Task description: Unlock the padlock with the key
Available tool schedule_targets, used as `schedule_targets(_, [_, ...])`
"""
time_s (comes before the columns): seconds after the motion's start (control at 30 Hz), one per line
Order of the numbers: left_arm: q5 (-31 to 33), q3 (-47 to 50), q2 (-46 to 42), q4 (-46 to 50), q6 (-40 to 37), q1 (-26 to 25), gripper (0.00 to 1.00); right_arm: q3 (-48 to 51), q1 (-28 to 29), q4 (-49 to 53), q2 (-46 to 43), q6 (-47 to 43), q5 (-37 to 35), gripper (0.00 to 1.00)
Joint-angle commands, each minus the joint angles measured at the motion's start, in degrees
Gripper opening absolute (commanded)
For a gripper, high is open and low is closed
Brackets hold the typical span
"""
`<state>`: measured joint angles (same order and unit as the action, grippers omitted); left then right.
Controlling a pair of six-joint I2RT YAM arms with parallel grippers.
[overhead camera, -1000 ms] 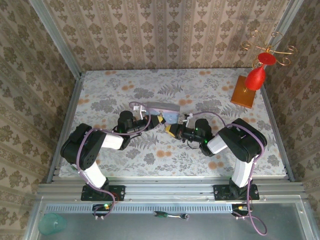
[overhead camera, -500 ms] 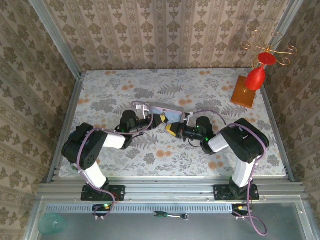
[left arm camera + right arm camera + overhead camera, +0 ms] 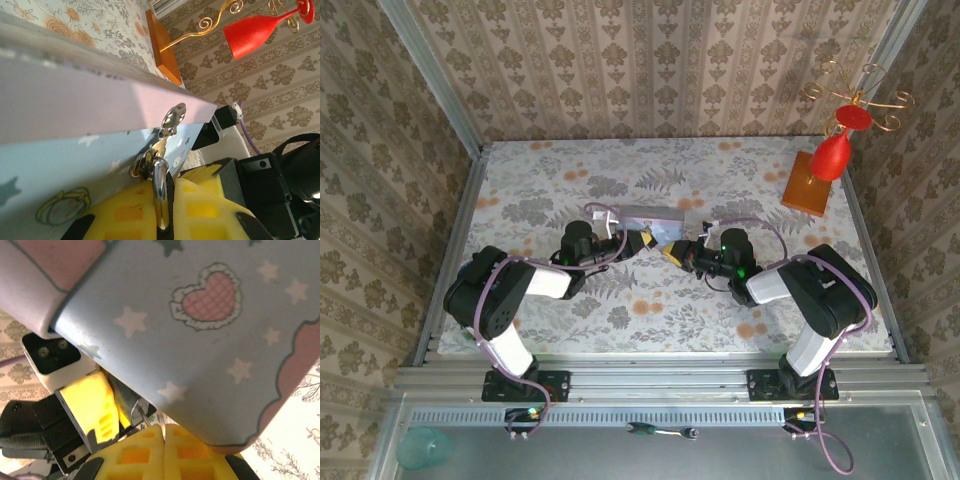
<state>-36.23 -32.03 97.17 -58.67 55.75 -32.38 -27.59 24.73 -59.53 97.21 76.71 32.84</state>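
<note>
Right pincer (image 3: 163,440), pads pressed together on a thin metal tip, likely the key (image 3: 142,416), has swung slightly right beside the tin box (image 3: 200,340). Left pincer (image 3: 162,215) pinches the padlock (image 3: 159,187) under the box's clasp (image 3: 173,117); unlocking seems unfinished.

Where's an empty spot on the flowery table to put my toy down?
Bare: the far left corner of the table, the strip between tin box and back wall, and the near middle between the two arms. Crowded: the center, where the left fingers and right fingers meet at the box, and the far right by the wooden stand.
</note>
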Motion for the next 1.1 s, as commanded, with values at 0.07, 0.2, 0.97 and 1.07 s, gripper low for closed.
schedule_targets(0.07, [-12.7,0.4,-1.3,-3.1,-0.3,-3.4,0.0,-3.0,0.2,-2.4,-0.4,0.5,-7.9,0.0])
schedule_targets(0.2, [-12.2,0.7,-1.1,-3.8,0.1,-3.5,0.0,-4.3,2.5,-2.7,0.4,0.8,-8.5,0.0])
schedule_targets(0.97, [-6.4,2.5,-5.1,3.3,-2.8,-2.6,0.0,-5.0,12.8,-11.5,5.9,1.7,-18.3,0.0])
schedule_targets(1.07, [-5.6,2.8,-4.9,3.4,-2.5,-2.2,0.0,-4.3,14.2,-11.6,5.7,2.0,-20.2,0.0])
